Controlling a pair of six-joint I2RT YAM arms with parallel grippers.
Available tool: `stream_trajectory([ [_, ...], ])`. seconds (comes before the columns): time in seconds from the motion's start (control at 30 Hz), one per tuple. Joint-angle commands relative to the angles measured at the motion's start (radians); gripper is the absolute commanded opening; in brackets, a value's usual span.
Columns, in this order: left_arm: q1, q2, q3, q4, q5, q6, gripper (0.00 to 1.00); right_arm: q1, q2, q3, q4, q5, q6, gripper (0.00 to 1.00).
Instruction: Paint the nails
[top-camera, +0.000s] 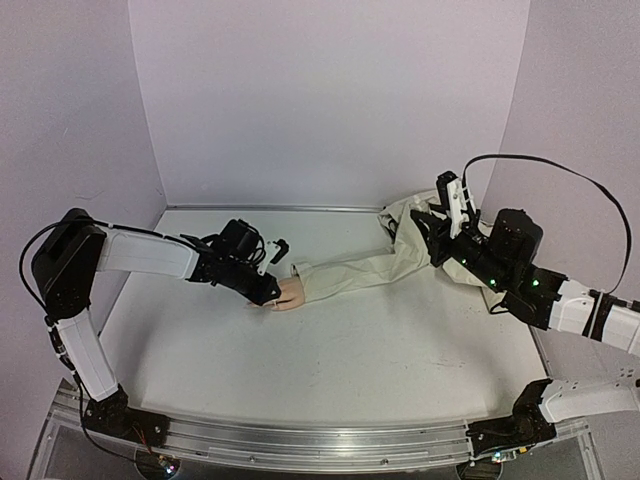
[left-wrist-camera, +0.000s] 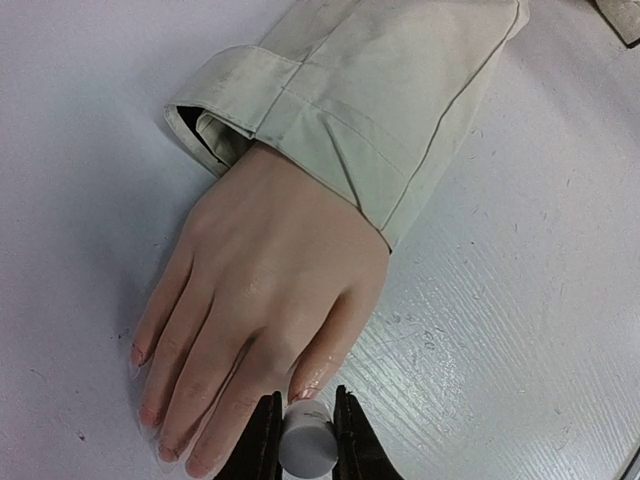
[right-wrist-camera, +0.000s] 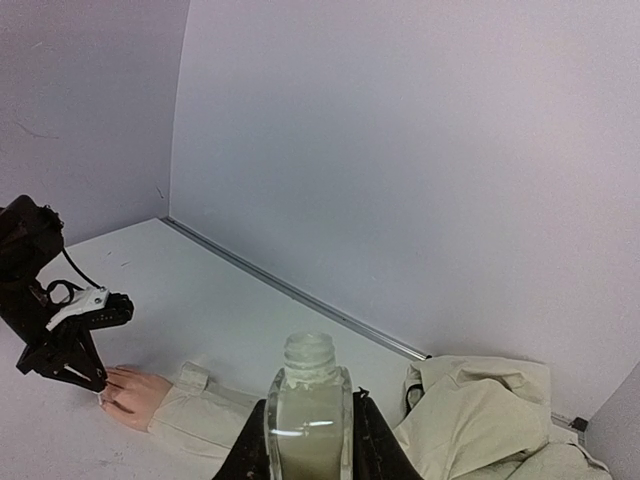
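Observation:
The peach fake hand (left-wrist-camera: 260, 290) lies palm down on the table, coming out of a beige sleeve (left-wrist-camera: 370, 100). Its nails (left-wrist-camera: 150, 413) point towards my left gripper (left-wrist-camera: 307, 396). That gripper is shut on a small white cap (left-wrist-camera: 308, 447), which sits right at the glossy tip of the outermost finger (left-wrist-camera: 305, 382); any brush under the cap is hidden. From above, the left gripper (top-camera: 266, 290) touches the hand (top-camera: 290, 294). My right gripper (right-wrist-camera: 308, 402) is raised at the back right, shut on an open glass bottle (right-wrist-camera: 308, 420) of pale liquid.
The beige garment (top-camera: 405, 235) is bunched at the back right under the right arm (top-camera: 500, 265), and its sleeve (top-camera: 350, 272) runs across the white table (top-camera: 330, 370). Grey walls (top-camera: 330, 90) close in the back and both sides.

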Motion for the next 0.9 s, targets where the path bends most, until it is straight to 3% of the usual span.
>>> stream_trajectory([
  [0.0,-0.002,0.015,0.034,0.046,-0.021,0.018,0.0,-0.006,-0.014,0.003,0.09,-0.009,0.006,0.0],
  [0.87,-0.002,0.003,0.01,0.045,-0.054,0.02,0.0,-0.011,-0.009,-0.005,0.092,-0.025,0.014,0.0],
])
